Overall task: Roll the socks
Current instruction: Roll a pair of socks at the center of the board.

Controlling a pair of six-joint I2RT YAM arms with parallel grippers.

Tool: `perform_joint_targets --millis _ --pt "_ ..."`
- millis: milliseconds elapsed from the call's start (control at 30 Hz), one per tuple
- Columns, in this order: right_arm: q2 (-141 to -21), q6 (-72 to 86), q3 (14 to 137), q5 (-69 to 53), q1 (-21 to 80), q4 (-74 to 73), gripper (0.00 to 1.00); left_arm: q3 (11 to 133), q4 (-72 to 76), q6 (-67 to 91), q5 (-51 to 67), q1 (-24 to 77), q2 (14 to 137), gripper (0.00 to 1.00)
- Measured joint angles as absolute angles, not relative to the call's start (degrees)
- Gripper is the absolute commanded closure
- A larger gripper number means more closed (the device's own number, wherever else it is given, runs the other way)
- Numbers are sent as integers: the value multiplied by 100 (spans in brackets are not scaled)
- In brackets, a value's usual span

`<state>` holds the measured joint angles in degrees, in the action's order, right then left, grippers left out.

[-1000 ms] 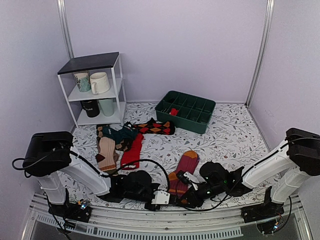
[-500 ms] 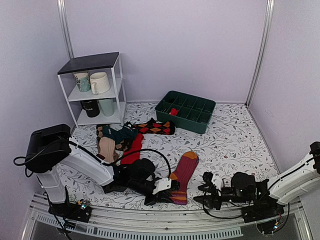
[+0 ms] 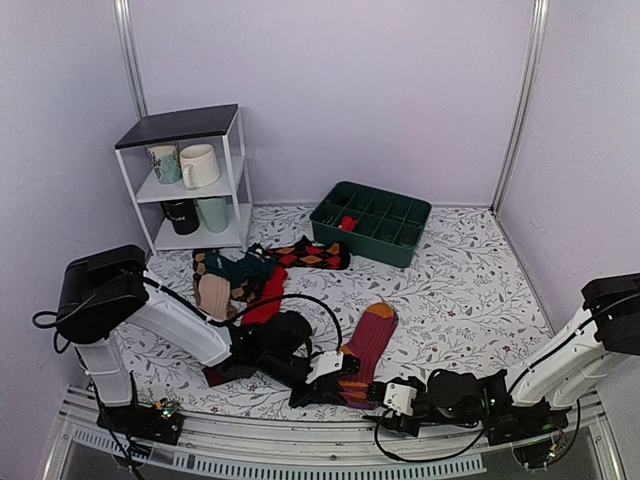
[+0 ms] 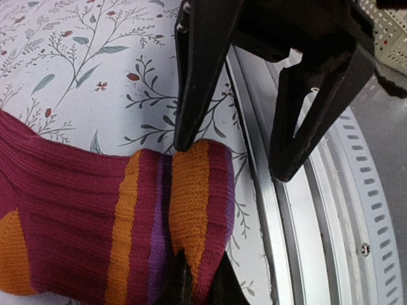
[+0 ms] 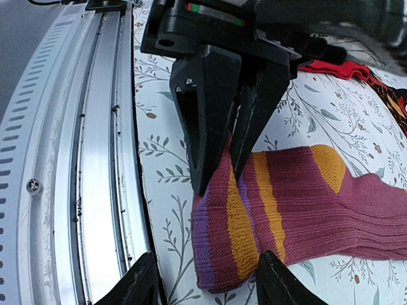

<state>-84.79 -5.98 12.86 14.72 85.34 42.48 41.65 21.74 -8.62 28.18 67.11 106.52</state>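
Observation:
A maroon sock with an orange toe and orange and purple stripes lies flat near the table's front edge. My left gripper is shut on its striped cuff. Its dark fingertips pinch a fold of the knit, and the gripper sits at the bottom of the left wrist view. My right gripper lies low at the front edge, open, pointing left at the cuff. In the right wrist view the cuff end lies between its spread tips, untouched, with the left fingers clamped just beyond.
More socks lie heaped at the back left, with an argyle one and a red one. A green compartment tray stands at the back. A white shelf holds mugs. A metal rail borders the near edge.
The right gripper let go of the sock, opened, swung out to the right, then came back low beside the cuff. The left gripper kept its hold and shifted slightly.

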Motion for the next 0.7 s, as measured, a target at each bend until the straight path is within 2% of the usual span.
perform_joint_targets --millis 200,333,367,400,433,467,533,667,700 --pt "-8753 -729 1439 1540 8538 4174 49 4165 2174 -849 2832 6705 10654 100" --pt "-8901 -766 1549 1575 8538 4115 56 4165 2174 -849 2836 6705 10654 100" --pt "-8947 -773 1584 1577 8538 4088 59 4165 2174 -851 2838 6705 10656 100" --pt "-8995 -762 1627 1579 8536 4038 67 4165 2174 -851 2847 6700 10656 100" --pt "-9045 -744 1673 1586 8532 3994 82 4165 2176 -849 2853 6698 10659 100" --pt "-9085 -751 1717 1588 8521 3946 90 4165 2176 -851 2864 6696 10663 100" --pt "-9146 -613 1811 1605 8495 3817 95 4165 2174 -851 2875 6689 10663 100" --pt "-9146 -257 1968 1629 8488 3540 96 4163 2169 -829 2877 6674 10661 79" --pt "-9146 -161 1994 1621 8484 3485 96 4150 2178 -840 2845 6674 10650 68"
